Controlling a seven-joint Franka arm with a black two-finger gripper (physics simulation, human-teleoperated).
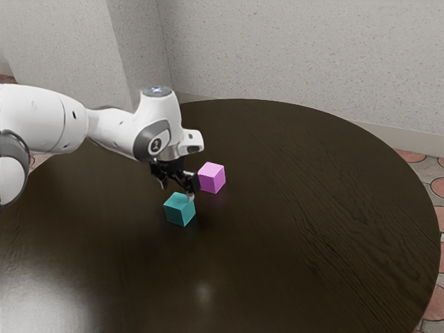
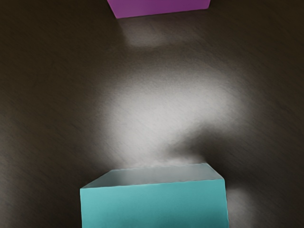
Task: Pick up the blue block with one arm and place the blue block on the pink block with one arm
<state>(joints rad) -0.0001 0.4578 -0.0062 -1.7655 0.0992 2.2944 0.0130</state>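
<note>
On dark table (image 1: pixel 312 208), just under open gripper (image 1: pixel 177 189): blue block (image 1: pixel 180 209), near pink block (image 1: pixel 211 177), not touching. Nothing gripped yet. Lower straight down, straddle opposite faces squarely, close firmly before lifting; keep clear of pink block while descending.

blue block (image 2: pixel 153 204): teal-blue cube, close up, flat on the table, pale top face and bright side face showing
pink block (image 2: pixel 159 7): magenta, cut off at the edge, well apart from the blue block
table (image 2: pixel 47 95): dark wood grain, pale sheen between the blocks
</note>
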